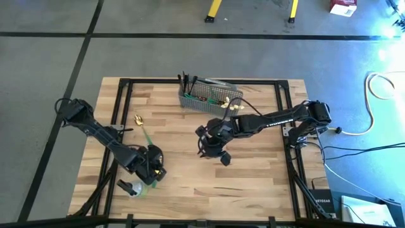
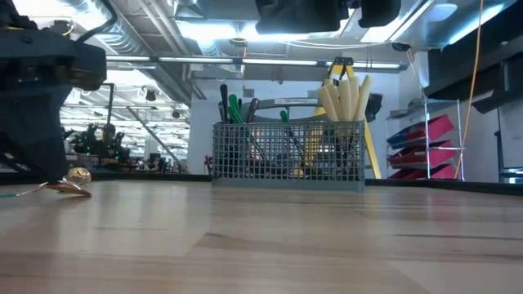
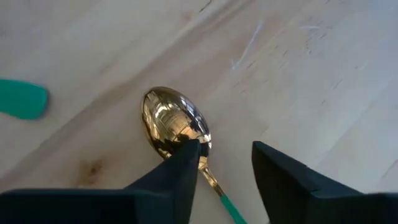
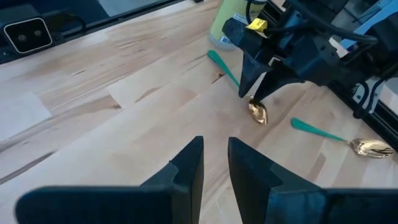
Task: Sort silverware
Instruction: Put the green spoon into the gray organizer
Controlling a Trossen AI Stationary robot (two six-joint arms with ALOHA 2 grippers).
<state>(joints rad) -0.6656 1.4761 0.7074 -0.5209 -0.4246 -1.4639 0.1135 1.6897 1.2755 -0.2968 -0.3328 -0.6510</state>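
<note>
Basket at the tabletop's far edge, cutlery standing in it. One spoon lies well left of the basket. A second spoon lies nearer the front-left, under the left gripper, jaws parted astride its handle; right gripper mid-tabletop.

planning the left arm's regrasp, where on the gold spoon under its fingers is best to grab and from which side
Probably the thin neck just behind the bowl of the gold spoon, from straight above. The spoon lies flat on the table, so only the narrow stem fits between the fingers; the left gripper already straddles it there, fingers apart.
</note>
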